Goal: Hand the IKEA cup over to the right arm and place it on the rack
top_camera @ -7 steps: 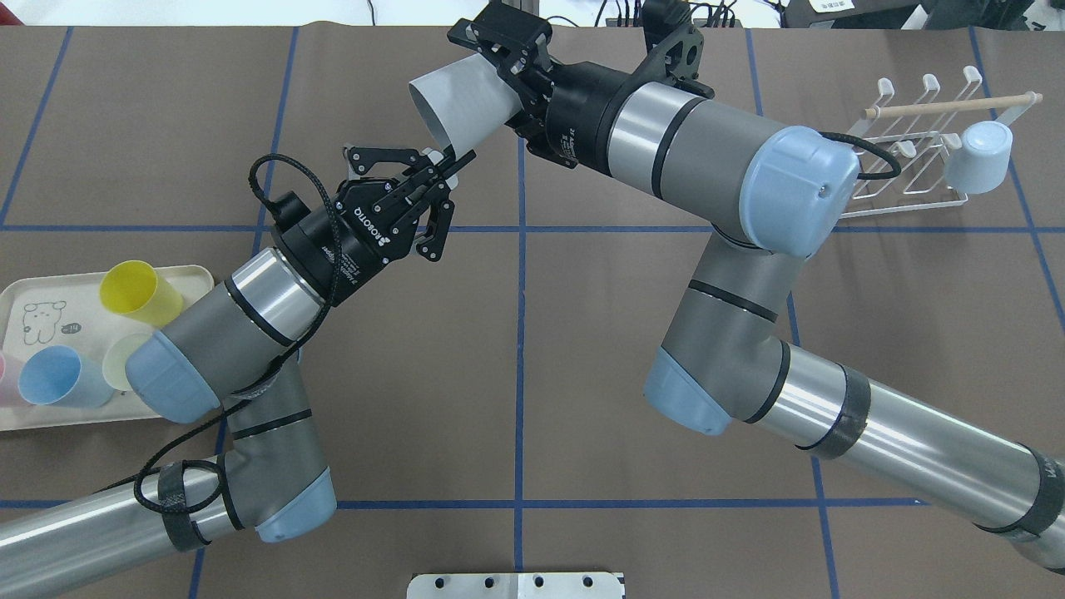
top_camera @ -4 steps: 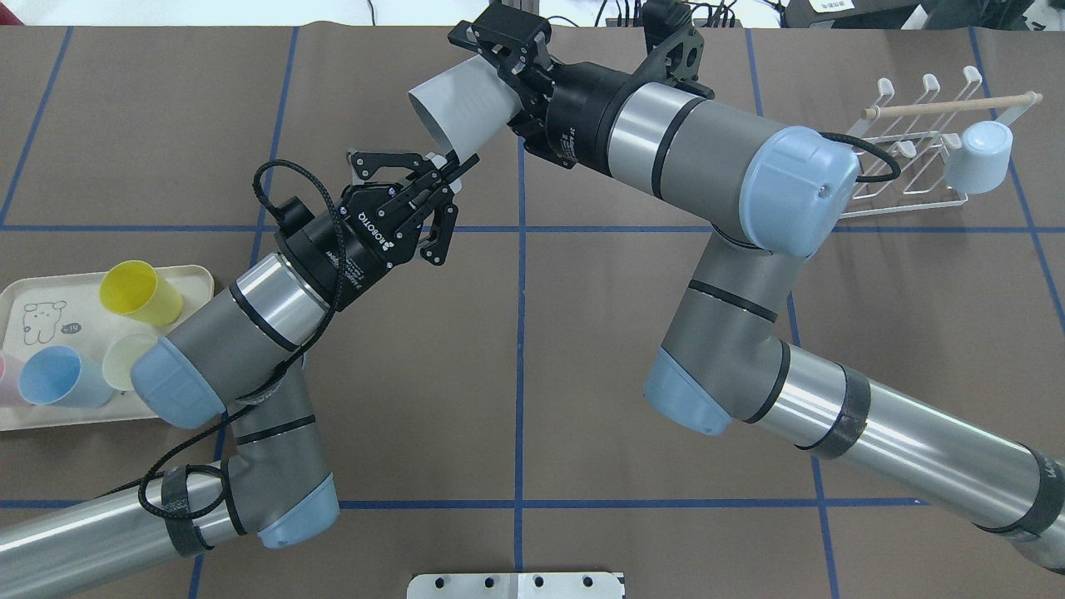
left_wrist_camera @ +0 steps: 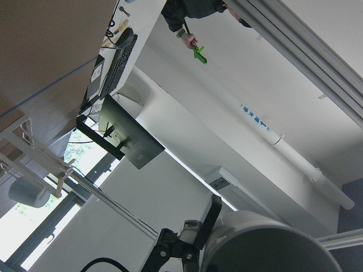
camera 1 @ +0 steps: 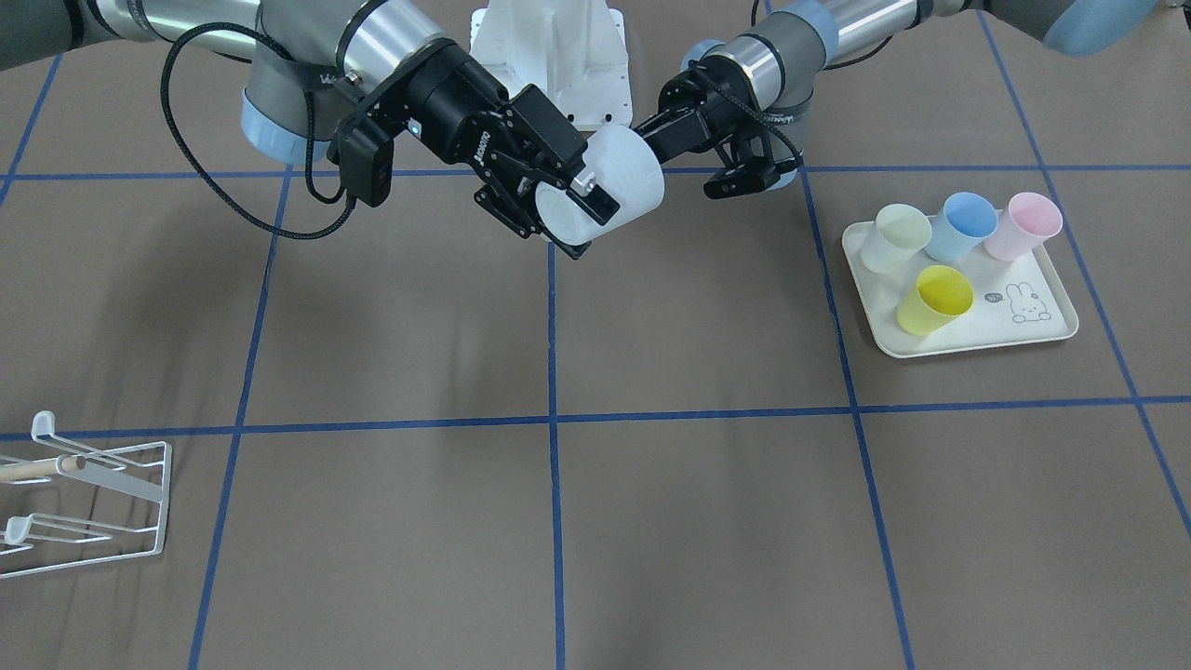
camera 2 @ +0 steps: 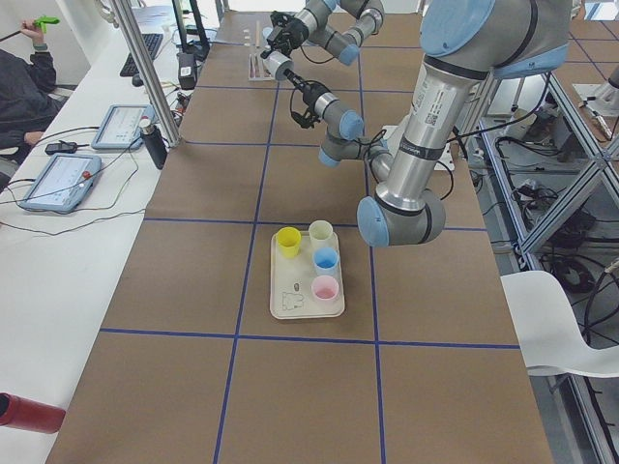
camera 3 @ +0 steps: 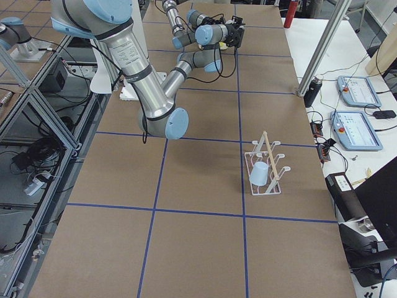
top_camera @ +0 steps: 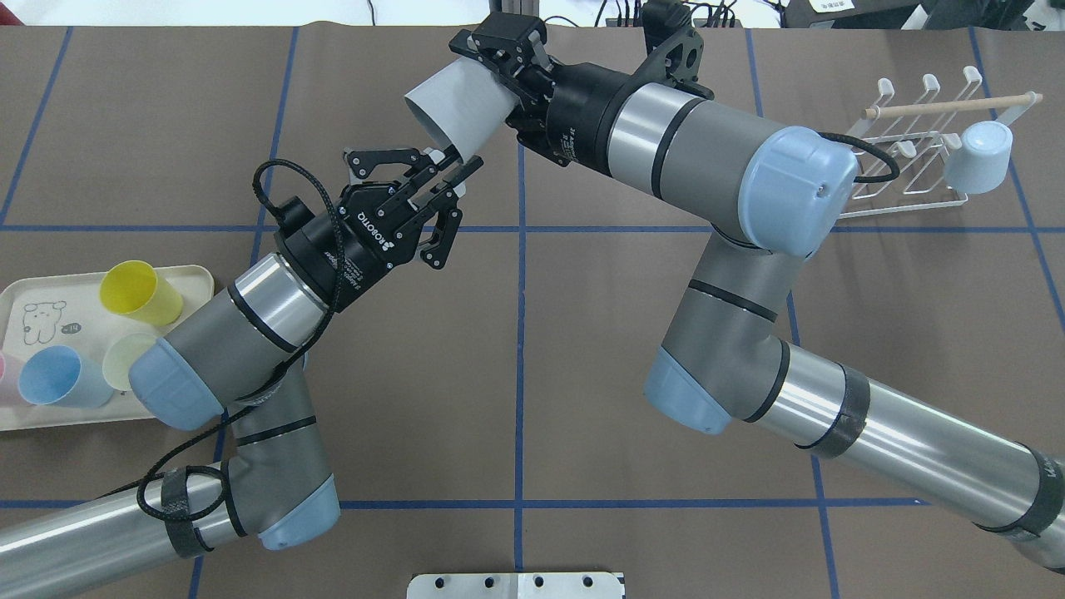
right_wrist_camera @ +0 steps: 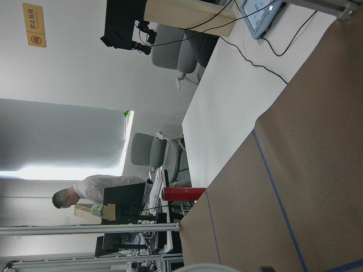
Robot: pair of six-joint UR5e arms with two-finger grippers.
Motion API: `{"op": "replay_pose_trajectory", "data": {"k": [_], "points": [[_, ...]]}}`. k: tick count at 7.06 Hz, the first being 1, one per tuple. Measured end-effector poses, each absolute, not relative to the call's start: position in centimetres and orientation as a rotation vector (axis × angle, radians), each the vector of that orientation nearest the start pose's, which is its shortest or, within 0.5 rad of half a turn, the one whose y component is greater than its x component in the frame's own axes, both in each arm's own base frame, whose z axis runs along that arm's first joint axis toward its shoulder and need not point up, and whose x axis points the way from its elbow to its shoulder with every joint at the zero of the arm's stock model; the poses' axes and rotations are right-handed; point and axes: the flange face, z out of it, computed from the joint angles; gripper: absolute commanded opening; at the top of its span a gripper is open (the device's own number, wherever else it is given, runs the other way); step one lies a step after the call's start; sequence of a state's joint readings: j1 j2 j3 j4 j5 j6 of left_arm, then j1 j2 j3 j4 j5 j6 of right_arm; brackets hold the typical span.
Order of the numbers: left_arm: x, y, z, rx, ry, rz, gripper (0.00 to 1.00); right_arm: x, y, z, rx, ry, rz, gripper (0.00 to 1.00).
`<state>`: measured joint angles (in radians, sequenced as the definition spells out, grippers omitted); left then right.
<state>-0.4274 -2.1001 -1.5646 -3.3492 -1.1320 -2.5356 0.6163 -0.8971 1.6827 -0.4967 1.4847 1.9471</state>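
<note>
**Tray** (top_camera: 79,329): cream, near left of the counter (top_camera: 582,333). It carries four coloured cups (camera 1: 963,223), none of them in play.

**Left gripper** (top_camera: 445,170): left of centre, fingers just starting to open and holding nothing. The tips are just beside the cup's mouth; whether one touches the rim cannot be told.

**IKEA cup** (top_camera: 449,104): white, in the air over the far centre, tilted, mouth toward the left gripper.

**Right gripper** (top_camera: 495,83): far centre, fingers pinching the cup's base end.

**Rack** (top_camera: 907,150): far right, well apart from the cup. A pale blue cup (top_camera: 980,156) already sits on it.

**Status:** the hand-over looks done; carrying and placing remain.

**Hazards:**
- A left finger leaving crookedly could catch the rim and twist the cup in its grip.
- The smooth, tapered wall could slip during the long carry.
- The cup could miss a prong or knock the one already racked.
</note>
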Motion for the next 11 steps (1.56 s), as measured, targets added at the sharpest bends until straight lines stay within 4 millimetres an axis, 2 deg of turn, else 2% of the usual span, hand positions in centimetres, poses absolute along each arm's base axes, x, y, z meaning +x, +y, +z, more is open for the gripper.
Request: {"op": "replay_pose_trajectory", "data": {"k": [3, 6, 7, 9, 11], "points": [[43.1, -39.0, 20.1, -0.393, 2.497, -1.142, 1.00, -40.5, -47.6, 9.3, 0.312, -1.909, 0.770, 0.00], [43.1, -38.9, 20.1, -0.292, 2.488, -1.101, 1.00, -36.6, -51.1, 10.6, 0.410, -1.870, 0.821, 0.00], [43.1, -39.0, 20.0, -0.221, 2.482, -1.076, 1.00, -35.1, -52.4, 12.5, 0.472, -1.815, 0.827, 0.00], [42.9, -39.4, 20.1, -0.056, 2.449, -1.034, 1.00, -31.1, -54.7, 19.6, 0.644, -1.620, 0.805, 0.00], [42.7, -40.1, 20.6, 0.148, 2.367, -0.992, 1.00, -26.2, -55.6, 26.9, 0.792, -1.349, 0.751, 0.00]]}}
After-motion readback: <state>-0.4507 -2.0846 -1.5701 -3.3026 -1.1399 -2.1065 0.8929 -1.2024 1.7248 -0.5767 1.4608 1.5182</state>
